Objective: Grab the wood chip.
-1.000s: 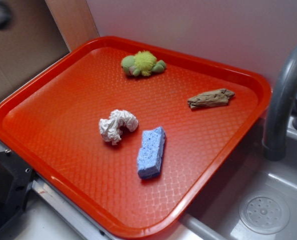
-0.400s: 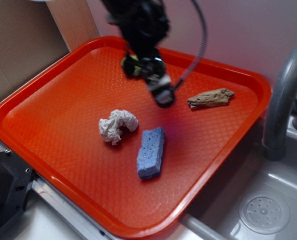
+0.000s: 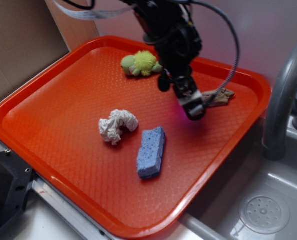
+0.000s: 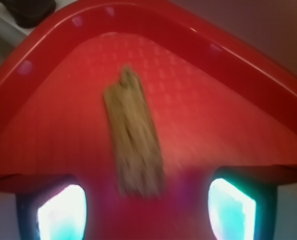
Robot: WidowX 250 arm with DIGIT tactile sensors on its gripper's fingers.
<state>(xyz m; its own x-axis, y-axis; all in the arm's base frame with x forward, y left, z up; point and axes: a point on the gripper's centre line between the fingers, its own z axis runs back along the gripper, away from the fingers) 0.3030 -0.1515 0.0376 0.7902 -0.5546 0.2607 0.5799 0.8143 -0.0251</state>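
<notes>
Left to right in your exterior view: orange tray (image 3: 48, 115) fills most of the frame, cardboard behind its left corner. Crumpled white paper wad (image 3: 117, 125) sits near tray centre-left. Green-yellow fuzzy toy (image 3: 141, 63) lies near the far rim. Blue sponge (image 3: 151, 152) is just right of the paper wad, apart from it, lying lengthwise toward you. Your gripper (image 3: 192, 107) hangs over the right half of the tray, black arm and cable coming down from the top. The wood chip (image 3: 219, 97) lies flat on the tray near the right rim, just behind and right of the gripper; the gripper covers its left end. Grey faucet (image 3: 281, 100) and sink with drain (image 3: 264, 213) are off the tray's right edge.

Wrist view, blurred: left finger (image 4: 58, 210) at bottom left, wood chip (image 4: 133, 140) running up the middle of the frame toward the tray corner, right finger (image 4: 236, 207) at bottom right. Fingers are spread wide, nothing held; the chip's near end sits between them in this view. You can't tell from either view whether the fingertips touch the tray.
</notes>
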